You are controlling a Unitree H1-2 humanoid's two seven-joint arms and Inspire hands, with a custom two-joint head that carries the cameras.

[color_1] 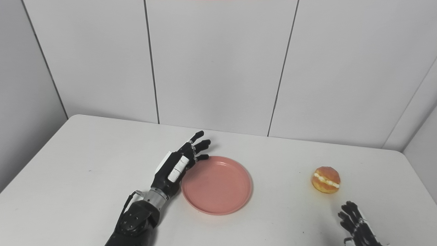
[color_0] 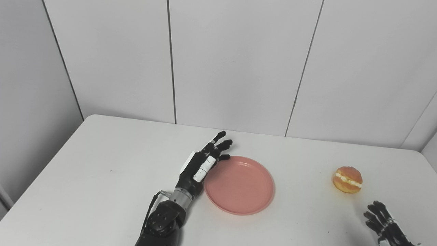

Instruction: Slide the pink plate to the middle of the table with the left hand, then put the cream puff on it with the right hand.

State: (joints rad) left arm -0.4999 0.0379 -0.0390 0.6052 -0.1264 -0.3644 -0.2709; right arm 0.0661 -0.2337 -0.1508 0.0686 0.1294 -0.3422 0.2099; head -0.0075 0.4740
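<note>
Pushing sideways, the left hand (color_0: 201,167) lies flat-fingered against the pink plate (color_0: 239,185) at its left rim, grasping nothing; plate sits mid-table; cream puff (color_0: 347,179) waits well right; right hand (color_0: 384,222), fingers loosely spread and empty, should reach next.

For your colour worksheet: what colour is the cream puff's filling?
White cream filling in the cream puff, clearest in the left eye view.
</note>
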